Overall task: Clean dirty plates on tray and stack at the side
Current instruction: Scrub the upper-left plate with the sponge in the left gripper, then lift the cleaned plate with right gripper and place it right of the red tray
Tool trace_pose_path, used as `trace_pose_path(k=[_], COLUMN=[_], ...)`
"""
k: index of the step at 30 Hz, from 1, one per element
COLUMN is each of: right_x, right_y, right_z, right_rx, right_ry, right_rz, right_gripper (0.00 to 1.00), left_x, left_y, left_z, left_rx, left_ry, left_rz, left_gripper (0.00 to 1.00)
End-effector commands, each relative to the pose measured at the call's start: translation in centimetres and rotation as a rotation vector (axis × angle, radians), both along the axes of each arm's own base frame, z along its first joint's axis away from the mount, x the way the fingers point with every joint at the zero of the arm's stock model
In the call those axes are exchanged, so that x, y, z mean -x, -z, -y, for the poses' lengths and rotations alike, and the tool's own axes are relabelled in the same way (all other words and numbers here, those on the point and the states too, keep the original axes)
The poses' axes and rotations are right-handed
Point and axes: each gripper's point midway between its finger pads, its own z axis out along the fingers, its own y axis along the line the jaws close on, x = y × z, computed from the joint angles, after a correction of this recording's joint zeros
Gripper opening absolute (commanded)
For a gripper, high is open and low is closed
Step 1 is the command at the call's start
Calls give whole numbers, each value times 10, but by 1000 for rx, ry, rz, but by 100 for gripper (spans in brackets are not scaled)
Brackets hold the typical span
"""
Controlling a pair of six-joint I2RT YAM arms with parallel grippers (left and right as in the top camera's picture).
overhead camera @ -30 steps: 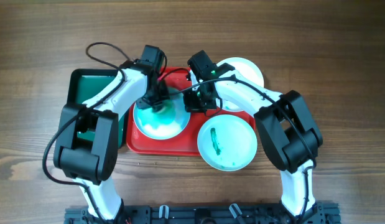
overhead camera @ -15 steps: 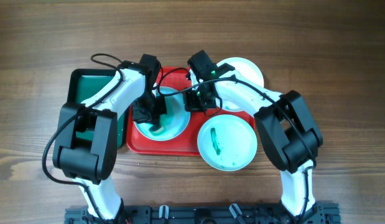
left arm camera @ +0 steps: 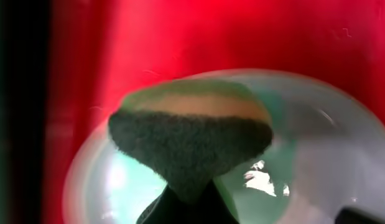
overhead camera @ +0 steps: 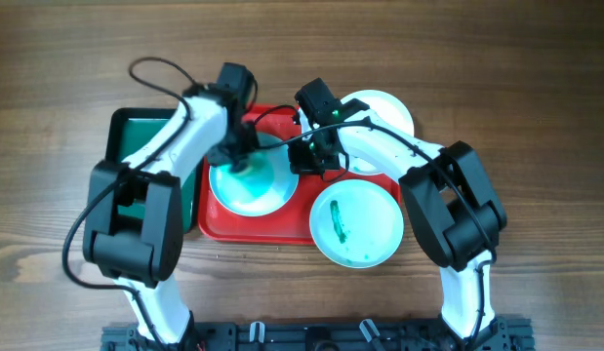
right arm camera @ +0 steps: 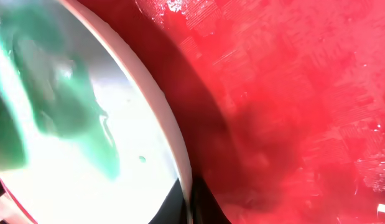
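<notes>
On the red tray lies a pale aqua plate. My left gripper is shut on a sponge with a dark scouring face, pressed on the plate's far part. My right gripper is shut on that plate's right rim; wet green smear covers its inside. A second plate with a green streak overlaps the tray's front right corner. A third, white plate lies behind the right arm, on the tray's back right corner.
A smaller dark green tray lies left of the red one, under the left arm. Both arms cross over the red tray's back half. Bare wooden table surrounds the trays.
The left gripper swept the sponge toward the plate's front left half a second ago and has come back to its far part. The right gripper and the plates have not moved.
</notes>
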Motion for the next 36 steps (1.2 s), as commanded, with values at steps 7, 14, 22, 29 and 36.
trace_pose_path(k=[7, 14, 22, 29, 36], right_x=[-15, -32, -17, 13, 26], right_y=[-26, -102, -170, -218, -254], right_z=[23, 62, 58, 29, 20], right_rx=[97, 380, 780, 921, 1055], right_ry=[41, 106, 91, 83, 75], right_rz=[129, 464, 913, 1211, 1380], right_gripper=[4, 4, 4, 4, 4], left_x=[-11, 12, 13, 9, 9], left_y=[-139, -132, -132, -132, -132], left_z=[-79, -130, -153, -153, -153], left_rx=[-103, -88, -87, -85, -85], left_ry=[-198, -345, -411, -411, -411], left_rz=[177, 74, 82, 95, 95], left_gripper=[4, 4, 4, 4, 4])
